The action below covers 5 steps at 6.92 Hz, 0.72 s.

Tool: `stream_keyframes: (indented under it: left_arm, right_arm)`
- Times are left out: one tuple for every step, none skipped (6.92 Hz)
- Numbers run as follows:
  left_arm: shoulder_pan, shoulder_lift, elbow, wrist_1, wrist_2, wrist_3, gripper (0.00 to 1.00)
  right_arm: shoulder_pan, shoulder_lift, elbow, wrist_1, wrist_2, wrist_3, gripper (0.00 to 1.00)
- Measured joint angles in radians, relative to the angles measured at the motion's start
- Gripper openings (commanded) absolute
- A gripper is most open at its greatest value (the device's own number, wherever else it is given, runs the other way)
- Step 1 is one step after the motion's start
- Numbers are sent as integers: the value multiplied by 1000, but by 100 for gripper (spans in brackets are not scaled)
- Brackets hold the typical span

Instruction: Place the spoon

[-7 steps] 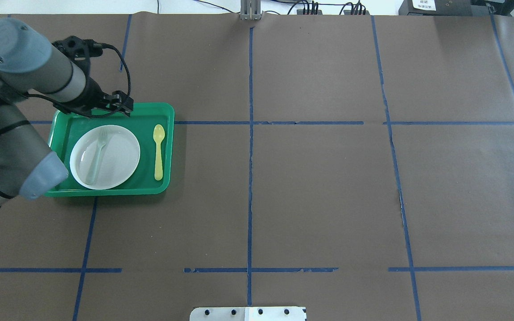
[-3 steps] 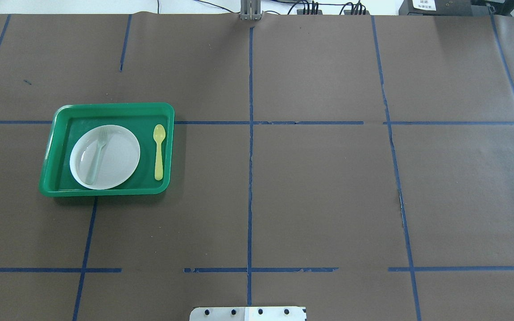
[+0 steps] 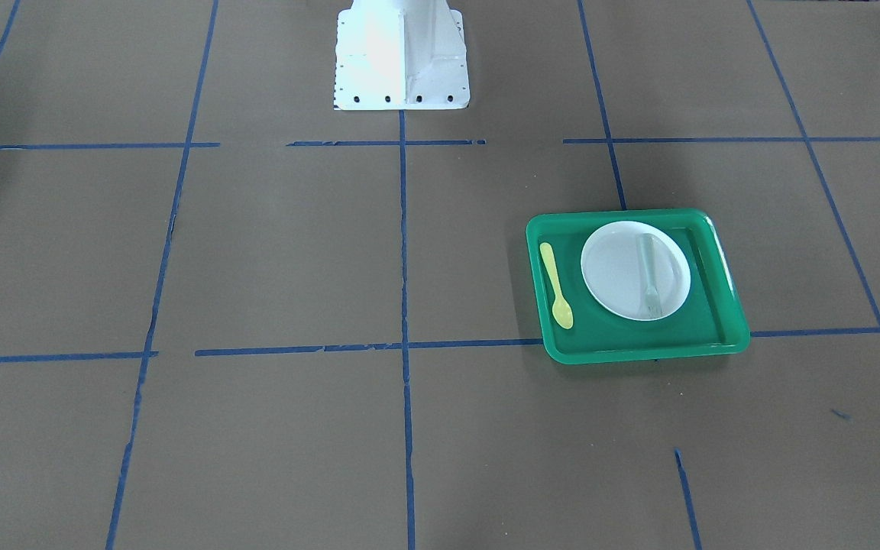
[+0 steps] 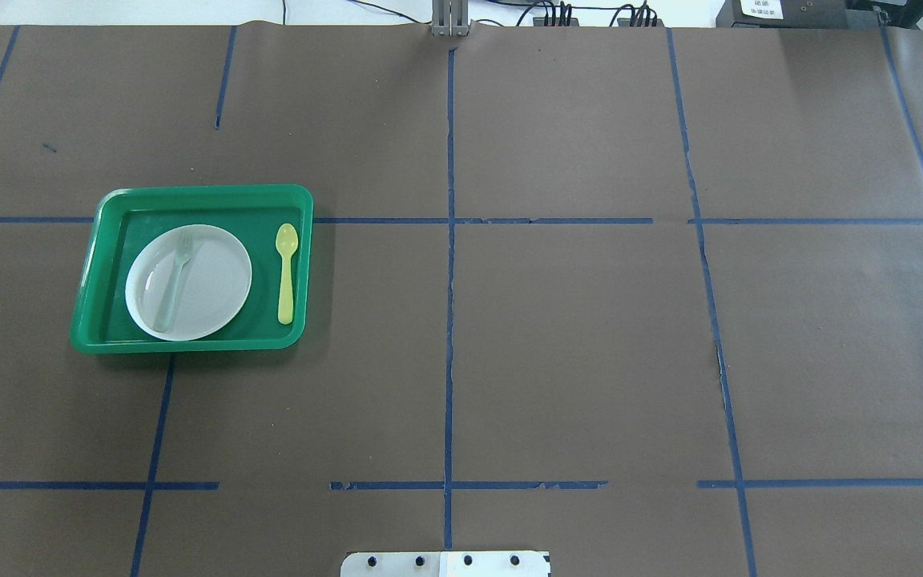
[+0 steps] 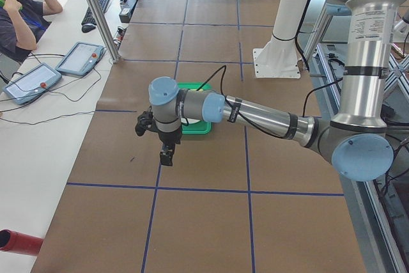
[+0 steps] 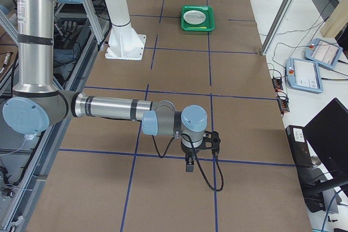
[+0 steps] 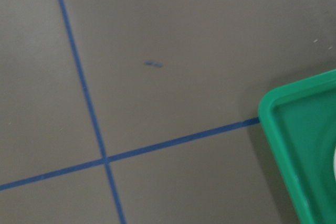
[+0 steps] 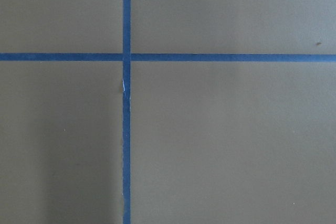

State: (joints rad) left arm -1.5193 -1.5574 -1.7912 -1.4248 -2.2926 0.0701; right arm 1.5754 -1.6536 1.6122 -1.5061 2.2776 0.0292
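The small yellow spoon (image 4: 286, 272) lies in the green tray (image 4: 189, 198), to the right of the white plate (image 4: 213, 292); it also shows in the front-facing view (image 3: 556, 286). A pale grey-green fork (image 4: 173, 280) lies on the plate. Neither gripper touches the spoon. My left gripper (image 5: 166, 155) shows only in the exterior left view, hanging over bare table off the tray's end; I cannot tell if it is open or shut. My right gripper (image 6: 188, 167) shows only in the exterior right view, far from the tray; I cannot tell its state. The left wrist view shows one tray corner (image 7: 294, 145).
The robot's white base plate (image 3: 400, 53) stands at the table's middle edge. The table is covered in brown paper with blue tape lines. An operator (image 5: 19, 11) sits at a side desk with tablets (image 5: 80, 59).
My left arm has drawn back from the tray's far edge and left the overhead view on the left. The spoon, plate, fork and tray have not moved.
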Motion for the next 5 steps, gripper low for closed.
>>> stream_keyframes:
  left_arm:
    - [-23,38,5,3,-14,30,100]
    - [-43,66,7,6,-35,71,100]
    - [-55,83,9,10,-60,97,100]
    - [-60,90,15,10,-72,105,100]
    - [-61,88,20,8,-77,107,100]
  right_arm:
    - [0,0,0,0,0,0,100]
    - [0,-1,0,0,0,0,100]
    - [0,0,0,0,0,0,100]
    - [0,0,0,0,0,0,100]
    - [0,-1,0,1,0,0,100]
